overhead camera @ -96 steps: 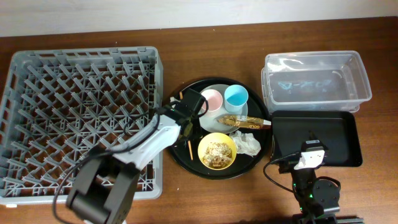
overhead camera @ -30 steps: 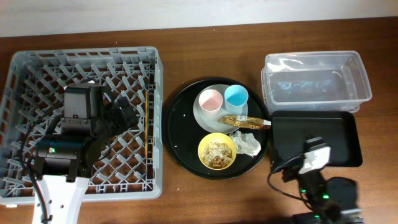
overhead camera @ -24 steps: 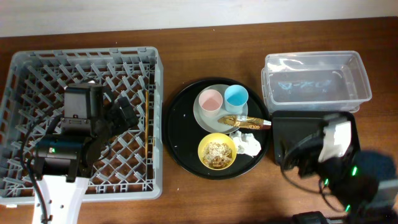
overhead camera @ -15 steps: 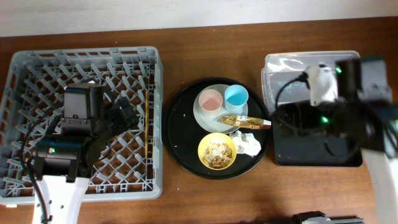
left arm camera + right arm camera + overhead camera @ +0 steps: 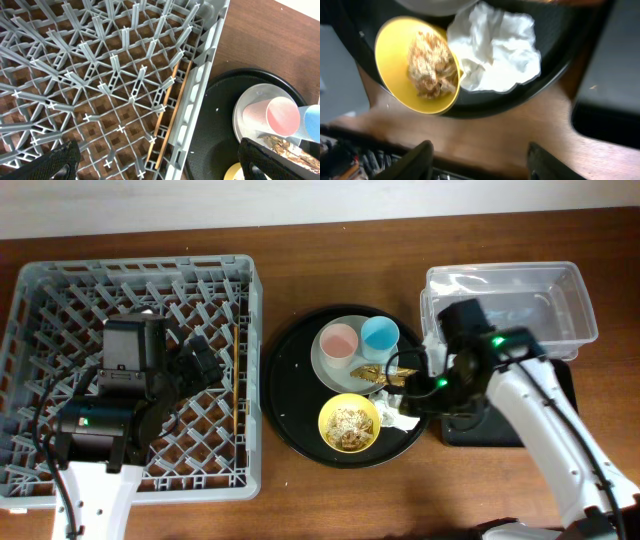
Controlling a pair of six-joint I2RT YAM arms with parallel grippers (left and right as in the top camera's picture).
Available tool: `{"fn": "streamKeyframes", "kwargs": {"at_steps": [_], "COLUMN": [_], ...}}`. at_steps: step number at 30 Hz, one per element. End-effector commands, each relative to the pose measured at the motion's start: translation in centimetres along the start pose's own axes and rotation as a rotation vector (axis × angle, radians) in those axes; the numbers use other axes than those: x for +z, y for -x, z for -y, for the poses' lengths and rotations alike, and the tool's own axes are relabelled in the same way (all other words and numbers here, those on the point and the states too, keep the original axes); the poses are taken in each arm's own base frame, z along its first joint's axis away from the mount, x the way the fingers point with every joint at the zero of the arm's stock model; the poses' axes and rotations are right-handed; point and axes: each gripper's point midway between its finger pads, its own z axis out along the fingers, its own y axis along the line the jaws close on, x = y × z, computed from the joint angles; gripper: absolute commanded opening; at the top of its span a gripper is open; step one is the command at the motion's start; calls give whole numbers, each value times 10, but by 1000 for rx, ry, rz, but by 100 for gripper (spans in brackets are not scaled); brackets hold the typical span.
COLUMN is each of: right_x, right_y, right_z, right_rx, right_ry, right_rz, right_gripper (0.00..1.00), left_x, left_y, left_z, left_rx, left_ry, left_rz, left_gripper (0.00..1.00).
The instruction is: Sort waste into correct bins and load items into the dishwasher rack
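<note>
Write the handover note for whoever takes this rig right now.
Left end effector: open, empty, over the dishwasher rack.
Right end effector: open, empty, just above the tissue.
Done: chopsticks lie in the rack along its right wall.
On the round black tray: plate carrying pink cup and blue cup, snack wrapper, tissue, yellow bowl with food scraps.
Clear tub shows no waste; black tray is partly hidden by the arm.
Left: bin tissue, wrapper, scraps; rack plate, bowl, cups.
</note>
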Motion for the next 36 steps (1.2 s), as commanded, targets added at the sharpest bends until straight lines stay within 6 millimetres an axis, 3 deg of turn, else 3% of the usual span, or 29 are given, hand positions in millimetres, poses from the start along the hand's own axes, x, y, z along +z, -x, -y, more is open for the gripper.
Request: {"fn": "streamKeyframes", "kwargs": {"at_steps": [1,3,4,5,12,20,24,31,36], "right_x": [19,24,26,29,61,73,84,87,103], "right_y": [5,11,13,15,14,24,21,23,20], "right_z": [-4,-2,-2,-1,9,7,11,23,31], "right_rx": [119,155,160,164,266,237,215,208,256], "right_ry": [-14,-18,-13,-11,13,29,-62,-211,-240], "right_rz": [43,71,81,87,116,161,161,220,180], "right_gripper": [71,73,79,100,99,98,89,85,84], "left_x": [-5,-5,-5,-5,-5,-5,-5,-5,-5], "left_y": [2,2,2,2,2,2,2,2,2], "left_z": [0,0,0,0,0,0,0,0,0], "left_rx": [-13,-13,-13,-13,-13,-13,-13,-13,-13], "left_ry": [-9,-9,-9,-9,-9,-9,-9,-9,-9], "left_rz": [14,14,14,14,14,14,14,14,14], "left_gripper": [99,99,99,99,99,99,99,99,99]}}
